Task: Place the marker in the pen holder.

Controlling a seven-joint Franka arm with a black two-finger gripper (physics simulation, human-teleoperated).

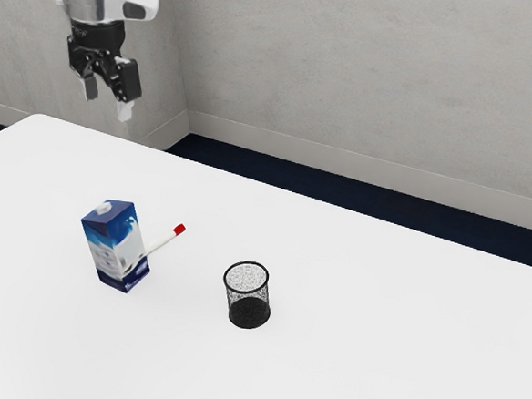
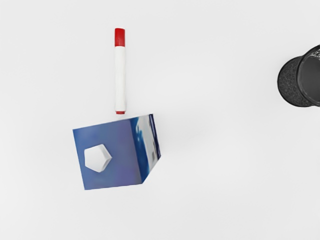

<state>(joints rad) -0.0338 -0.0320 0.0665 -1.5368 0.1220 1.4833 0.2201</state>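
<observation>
Nearest you on the white table (image 1: pixel 373 362), a black wire-mesh pen holder (image 1: pixel 247 299) stands upright, mouth up, farther along toward the exterior view's right than the blue-and-white drink carton (image 1: pixel 117 244). The carton stands a little farther back, on the side toward the table's back-left corner. Just beyond it, toward the table's far edge, your white marker (image 2: pixel 120 77) lies flat, its red cap (image 1: pixel 180 229) pointing away from the carton and its other end close beside it; you can't tell from here whether they touch. Farthest off, your gripper (image 1: pixel 108 101) hangs high, well clear of the tabletop, its jaws apart with nothing between them. You look to be at the approach, with the pick yet to be made. Next you want to line the jaws up across the marker's barrel, nearer the cap so the tall carton isn't in your way, then lower straight down and close. Watch for a knock against the carton. After that you'll need a good lift and a turn to upright before the marker can drop into the holder's mouth.
</observation>
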